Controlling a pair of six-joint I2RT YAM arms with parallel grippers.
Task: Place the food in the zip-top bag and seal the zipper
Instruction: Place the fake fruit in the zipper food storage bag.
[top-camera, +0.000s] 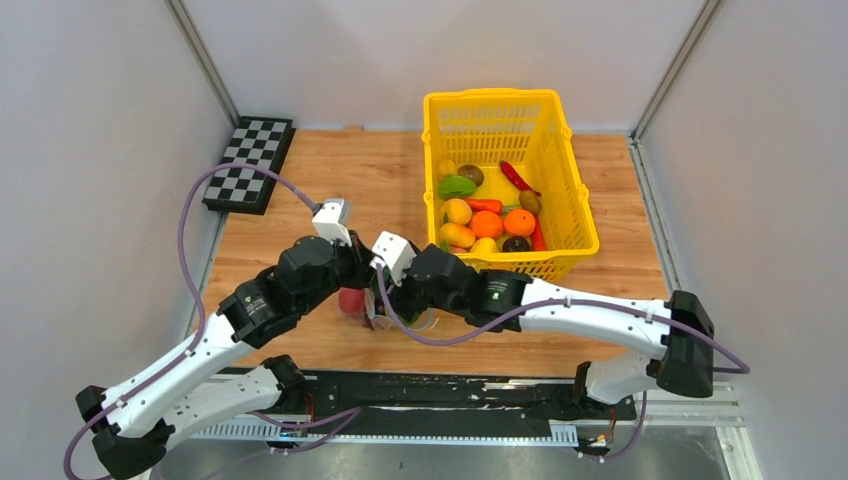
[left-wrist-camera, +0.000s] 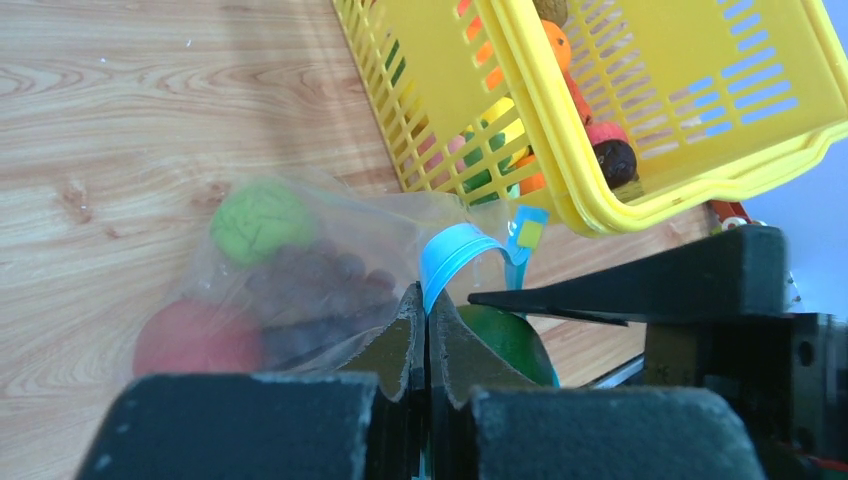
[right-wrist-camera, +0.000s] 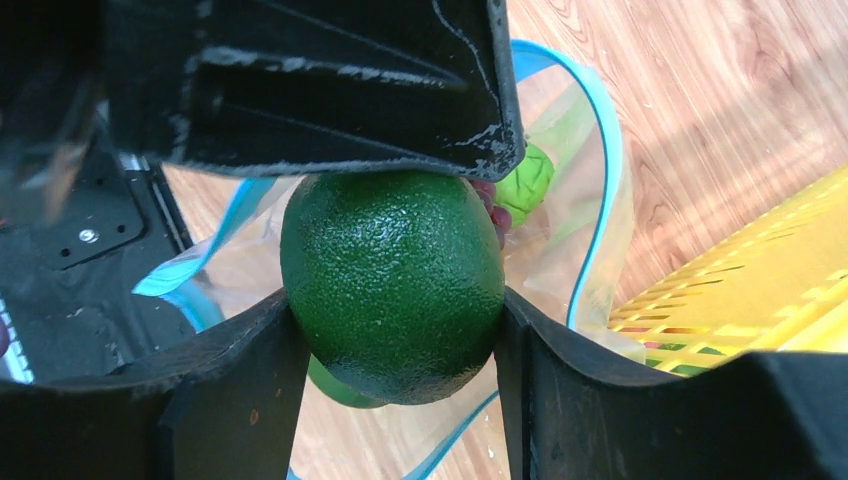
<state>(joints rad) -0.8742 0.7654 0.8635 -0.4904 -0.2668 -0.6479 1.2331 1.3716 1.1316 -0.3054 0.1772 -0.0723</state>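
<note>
2 arms, the left arm (top-camera: 205, 348) and the right arm (top-camera: 590, 315), meet over the near middle of the tabletop (top-camera: 330, 180). They are just short of the yellow mesh basket (top-camera: 490, 97), which holds more fruit. What they work on is mostly hidden beneath them.

Left wrist view: the left tool (left-wrist-camera: 428, 305) has its fingers pressed together on the rim of the zip-top bag (left-wrist-camera: 300, 250), presumably lifting that edge to hold the mouth open. The bag lies on the tabletop just beside the basket's near corner. Inside it are 1 light green piece (left-wrist-camera: 262, 220), 1 red fruit (left-wrist-camera: 195, 338) and dark grapes (left-wrist-camera: 320, 285). The teal-blue zipper (left-wrist-camera: 455, 250) arches upward, unsealed.

Right wrist view: the right tool (right-wrist-camera: 398, 320) is clamped on a dark green avocado (right-wrist-camera: 393, 260), with 1 finger on each flank. It is poised at the mouth ringed by the zipper. The sideways grip probably lets the fruit drop straight in on release. Sealing is not yet begun.
</note>
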